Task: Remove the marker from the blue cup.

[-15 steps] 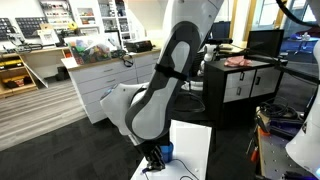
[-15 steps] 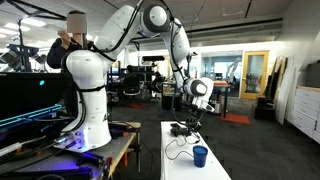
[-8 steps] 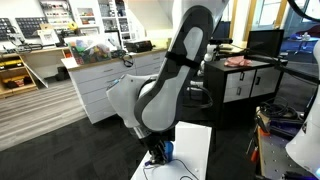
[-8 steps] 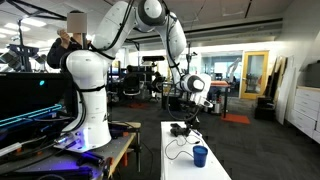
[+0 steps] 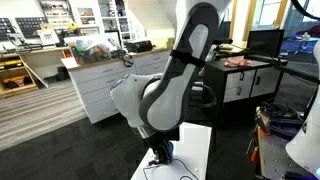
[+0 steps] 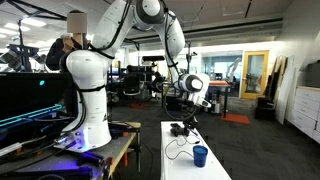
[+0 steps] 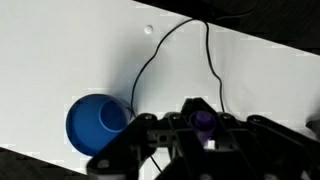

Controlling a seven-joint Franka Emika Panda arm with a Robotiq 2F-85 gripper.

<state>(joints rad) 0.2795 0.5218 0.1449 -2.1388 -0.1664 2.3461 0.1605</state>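
**A:** White table (image 7: 60, 50), cluttered lab behind. Where is the marker (image 7: 205, 123)?

**B:** In the gripper (image 7: 206, 116), fingers clamped on it. The wrist view shows its purple end head-on, so its axis likely runs roughly upright.

**A:** And the cup (image 7: 98, 122)?

**B:** Left of the gripper in that view, near but apart. The marker is not over its mouth.

**A:** Room to move?

**B:** The cable (image 7: 150, 65) loops ahead of the gripper. The table edge runs just past the cup. I judge the bare table away from the cup safest for a set-down.
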